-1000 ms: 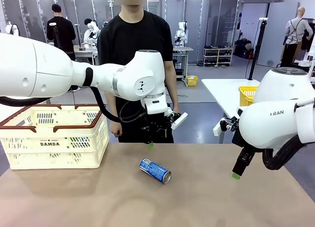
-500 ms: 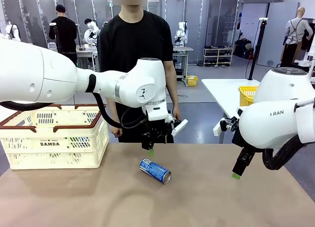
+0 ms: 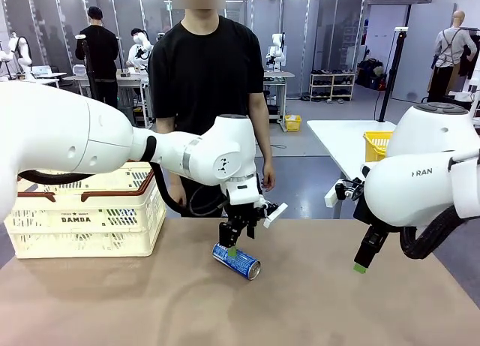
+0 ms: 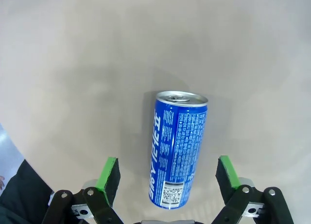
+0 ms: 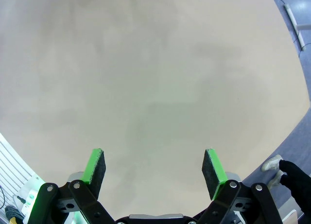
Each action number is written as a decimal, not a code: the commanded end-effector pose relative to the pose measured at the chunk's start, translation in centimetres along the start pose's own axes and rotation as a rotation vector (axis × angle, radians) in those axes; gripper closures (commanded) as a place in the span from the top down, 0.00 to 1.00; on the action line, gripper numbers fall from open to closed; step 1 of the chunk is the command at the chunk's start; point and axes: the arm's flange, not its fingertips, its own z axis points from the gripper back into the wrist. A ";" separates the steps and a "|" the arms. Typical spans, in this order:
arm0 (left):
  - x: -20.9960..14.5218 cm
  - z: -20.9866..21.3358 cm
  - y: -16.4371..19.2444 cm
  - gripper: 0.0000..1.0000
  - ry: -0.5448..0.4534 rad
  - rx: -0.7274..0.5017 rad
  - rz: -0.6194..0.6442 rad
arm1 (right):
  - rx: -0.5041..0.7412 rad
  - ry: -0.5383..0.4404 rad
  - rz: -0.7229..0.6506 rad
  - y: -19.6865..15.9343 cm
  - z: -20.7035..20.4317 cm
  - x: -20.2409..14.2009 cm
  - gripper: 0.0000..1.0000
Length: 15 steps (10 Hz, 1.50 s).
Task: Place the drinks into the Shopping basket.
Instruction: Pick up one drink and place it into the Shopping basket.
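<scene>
Robotics lab, other robot tables [image 3: 279,76] behind, shelving [image 3: 332,85], partition walls [image 3: 300,23]

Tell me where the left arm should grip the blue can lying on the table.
Across the middle of the blue can, coming straight down. It lies on its side on the table, and the open left gripper is lined up above it, so closing there looks workable once lowered.

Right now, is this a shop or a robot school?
Probably a robot lab, not a shop: more robot arms work at tables behind the person, and the Shopping basket sits on a test table.
</scene>
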 end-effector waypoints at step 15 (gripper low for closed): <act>-2.6 -5.0 0.2 0.64 -0.053 -0.024 -0.089 | -0.013 -0.005 -0.010 0.1 0.0 0.0 1.00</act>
